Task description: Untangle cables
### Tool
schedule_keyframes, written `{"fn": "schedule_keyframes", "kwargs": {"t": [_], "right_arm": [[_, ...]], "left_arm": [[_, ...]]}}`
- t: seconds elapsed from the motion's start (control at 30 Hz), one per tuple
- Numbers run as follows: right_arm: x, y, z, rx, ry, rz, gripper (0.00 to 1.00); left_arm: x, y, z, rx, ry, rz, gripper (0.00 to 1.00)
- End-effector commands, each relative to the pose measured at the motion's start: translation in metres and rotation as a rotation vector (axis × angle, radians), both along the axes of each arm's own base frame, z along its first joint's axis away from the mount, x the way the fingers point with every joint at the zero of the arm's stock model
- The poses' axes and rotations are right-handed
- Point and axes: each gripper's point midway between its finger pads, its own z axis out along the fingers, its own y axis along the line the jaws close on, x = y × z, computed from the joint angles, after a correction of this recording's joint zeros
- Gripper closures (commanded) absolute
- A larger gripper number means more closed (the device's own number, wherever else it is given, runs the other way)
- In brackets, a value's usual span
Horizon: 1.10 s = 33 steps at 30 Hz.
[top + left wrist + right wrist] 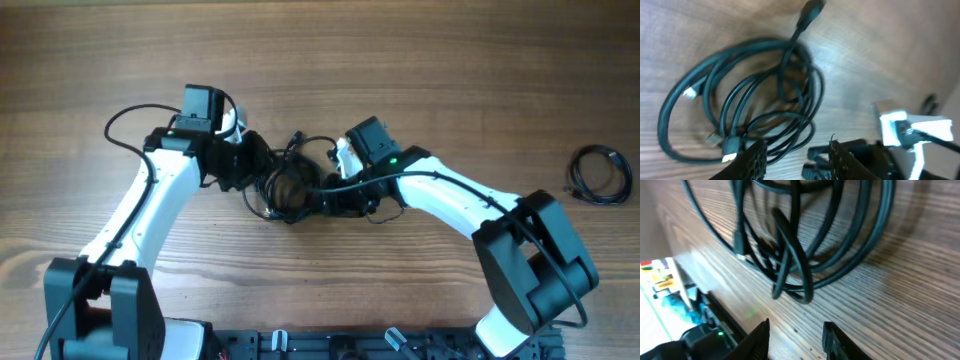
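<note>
Cables [290, 182], thin black cords with small plug ends, lie tangled in loops at centre of brown wood-grain table [420, 60]. Left gripper [796, 146] at their 9 o'clock, jaws partly apart, empty. Right gripper [796, 326] at 3 o'clock, likewise parted, gripping nothing.

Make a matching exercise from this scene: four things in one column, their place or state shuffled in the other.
1. tangled cables
2. lone coiled cable
3. left gripper
4. green light

A. on the right arm
B. near the table's right edge
C. open, holding nothing
D. at the table's middle

Pairs: 1-D, 2-B, 3-C, 4-A.
</note>
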Motion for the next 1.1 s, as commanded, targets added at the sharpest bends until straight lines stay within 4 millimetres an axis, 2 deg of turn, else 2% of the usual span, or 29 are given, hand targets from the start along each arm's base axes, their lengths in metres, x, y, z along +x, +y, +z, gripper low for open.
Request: {"fn": "schedule_keyframes", "kwargs": {"t": [0.0, 0.1, 0.27, 0.33, 0.37, 0.4, 0.5, 0.6, 0.73, 0.97, 1.07], "right_arm": [[0.007, 0.002, 0.001, -0.035, -0.073, 0.006, 0.64], [0.006, 0.005, 0.001, -0.041, -0.085, 0.009, 0.65], [0.026, -0.004, -0.013, -0.152, -0.126, -0.117, 0.75], [0.030, -0.001, -0.011, -0.138, -0.130, -0.139, 0.76], [0.031, 0.000, -0.010, -0.133, -0.135, -0.139, 0.77], [0.032, 0.000, -0.010, -0.133, -0.141, -0.141, 0.76], [0.032, 0.001, -0.010, -0.131, -0.142, -0.141, 0.77], [0.031, 0.001, -0.012, -0.135, -0.137, -0.136, 0.77], [0.028, 0.008, -0.020, -0.136, -0.131, -0.127, 0.76], [0.034, 0.014, -0.024, -0.122, -0.140, -0.146, 0.77], [0.037, 0.008, -0.027, -0.155, -0.141, -0.178, 0.80]], "left_arm": [[-0.012, -0.005, -0.009, 0.080, -0.014, -0.115, 0.59], [-0.020, -0.014, -0.018, 0.087, 0.012, -0.164, 0.58], [-0.035, -0.024, -0.033, 0.104, 0.056, -0.253, 0.54], [-0.043, -0.023, -0.035, 0.110, 0.087, -0.265, 0.50], [-0.045, -0.023, -0.035, 0.112, 0.097, -0.266, 0.42], [-0.048, -0.021, -0.036, 0.118, 0.112, -0.266, 0.40], [-0.052, -0.022, -0.039, 0.120, 0.119, -0.271, 0.40], [-0.057, -0.028, -0.050, 0.125, 0.099, -0.301, 0.45], [-0.062, -0.039, -0.056, 0.153, 0.051, -0.395, 0.50], [-0.055, -0.045, -0.064, 0.305, -0.033, -0.435, 0.52], [-0.048, -0.039, -0.071, 0.352, -0.013, -0.345, 0.52]]}}
